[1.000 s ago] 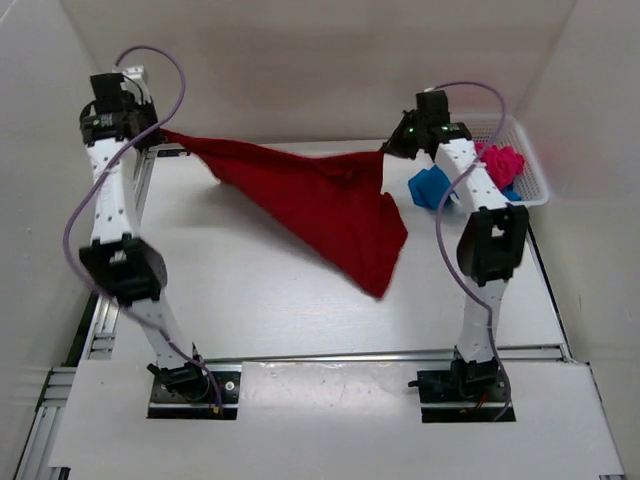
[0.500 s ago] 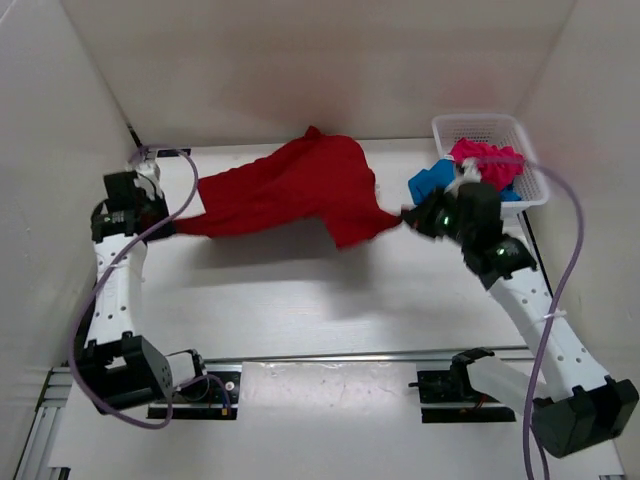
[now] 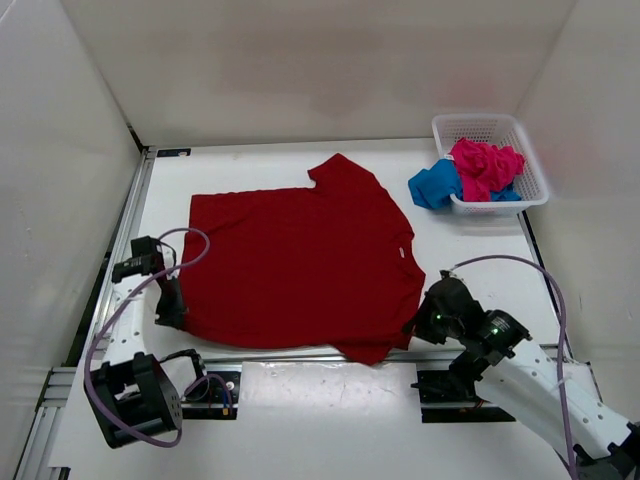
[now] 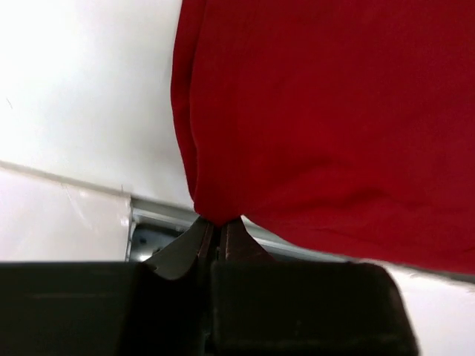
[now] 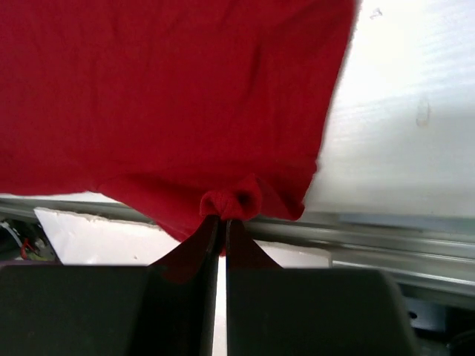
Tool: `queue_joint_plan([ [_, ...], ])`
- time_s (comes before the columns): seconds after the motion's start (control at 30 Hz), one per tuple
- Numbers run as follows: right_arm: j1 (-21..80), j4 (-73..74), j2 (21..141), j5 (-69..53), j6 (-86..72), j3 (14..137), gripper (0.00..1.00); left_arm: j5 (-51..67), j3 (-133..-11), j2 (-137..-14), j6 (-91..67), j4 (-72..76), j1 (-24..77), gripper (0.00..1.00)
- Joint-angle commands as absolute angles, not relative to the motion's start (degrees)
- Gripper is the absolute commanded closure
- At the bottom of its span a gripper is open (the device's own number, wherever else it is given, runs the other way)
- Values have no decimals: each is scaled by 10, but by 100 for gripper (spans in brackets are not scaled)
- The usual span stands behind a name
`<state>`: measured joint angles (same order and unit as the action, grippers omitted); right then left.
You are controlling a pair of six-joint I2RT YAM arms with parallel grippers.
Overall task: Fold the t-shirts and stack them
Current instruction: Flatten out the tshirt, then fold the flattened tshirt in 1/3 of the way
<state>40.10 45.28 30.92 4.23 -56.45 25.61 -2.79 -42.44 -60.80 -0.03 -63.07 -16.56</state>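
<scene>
Top external: basket [image 3: 487, 127] holds pink shirt [image 3: 485, 168]; blue shirt [image 3: 434, 186] spills over rim.

The white table [image 3: 470, 250] bears a flat dark red t-shirt [image 3: 300, 265] and a mesh basket [image 3: 490, 128].

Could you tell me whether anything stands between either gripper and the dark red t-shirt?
Nothing visible does: the left gripper and the right gripper are each shut directly on fabric at the near end of the dark red t-shirt.
</scene>
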Motion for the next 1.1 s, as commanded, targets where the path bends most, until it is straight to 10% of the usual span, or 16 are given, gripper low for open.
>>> queue_joint_plan([
  [0.0, 407, 487, 294, 78, -603, 262, 100, -60, -391, -590, 0, -658, -168, 90],
  [0.53, 396, 459, 405, 117, -544, 331, 100, -112, -402, -609, 0, -626, -173, 90],
  [1.07, 237, 314, 879, 70, -244, 659, 100, -34, -564, -831, 0, -563, -157, 90],
])
